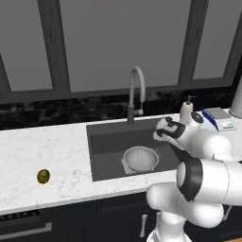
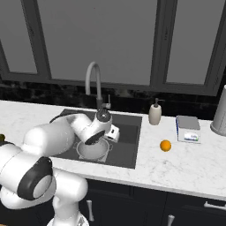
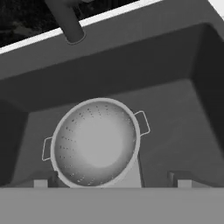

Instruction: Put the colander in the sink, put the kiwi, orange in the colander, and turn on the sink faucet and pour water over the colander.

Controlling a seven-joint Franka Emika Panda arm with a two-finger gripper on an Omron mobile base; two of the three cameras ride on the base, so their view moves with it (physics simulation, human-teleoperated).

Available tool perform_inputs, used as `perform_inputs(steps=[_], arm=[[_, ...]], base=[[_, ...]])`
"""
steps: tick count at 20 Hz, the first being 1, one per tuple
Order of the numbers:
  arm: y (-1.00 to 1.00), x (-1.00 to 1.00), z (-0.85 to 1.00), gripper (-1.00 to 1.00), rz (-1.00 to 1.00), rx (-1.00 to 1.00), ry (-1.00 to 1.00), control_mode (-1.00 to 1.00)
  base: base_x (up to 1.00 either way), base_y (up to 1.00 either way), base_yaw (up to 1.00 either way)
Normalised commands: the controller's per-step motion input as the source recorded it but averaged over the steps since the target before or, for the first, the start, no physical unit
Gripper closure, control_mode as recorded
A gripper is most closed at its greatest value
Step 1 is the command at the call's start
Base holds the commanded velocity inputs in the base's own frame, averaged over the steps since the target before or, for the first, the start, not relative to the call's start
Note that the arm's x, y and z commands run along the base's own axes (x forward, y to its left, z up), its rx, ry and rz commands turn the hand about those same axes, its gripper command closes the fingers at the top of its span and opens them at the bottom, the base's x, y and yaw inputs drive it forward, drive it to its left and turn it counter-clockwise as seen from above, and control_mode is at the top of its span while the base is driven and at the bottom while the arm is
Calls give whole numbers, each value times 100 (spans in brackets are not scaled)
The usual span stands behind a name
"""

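The white arm bends forward and down, its end effector (image 3: 109, 183) pointing downward with jaws spread wide, holding nothing.

The sink (image 1: 108, 142) is open from above, and the colander (image 1: 140, 158) is seen upright on its floor, over the drain plate, with bare floor left around it. Its mouth is not covered, so it can be entered from the top. The sink faucet (image 1: 136, 92) stands at the back rim, and its arched spout hangs over the rear part of the basin. The fingers (image 3: 39, 182) are spread wide well above the colander and to its right, with nothing between them. On the desk (image 2: 190, 165), free surface lies around the orange (image 2: 165, 145), near a soap dispenser (image 2: 155, 112) and a box (image 2: 188, 128). The kiwi (image 1: 43, 176) lies alone on the left side.
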Motion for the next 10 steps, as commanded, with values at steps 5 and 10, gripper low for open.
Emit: perform_inputs(steps=[5, 10], arm=[[-38, -38, 100, -100, 3, 0, 6, -100], [-6, -98, 89, -100, 1, 0, -29, -100]], base=[[0, 0, 0], [0, 0, 0]])
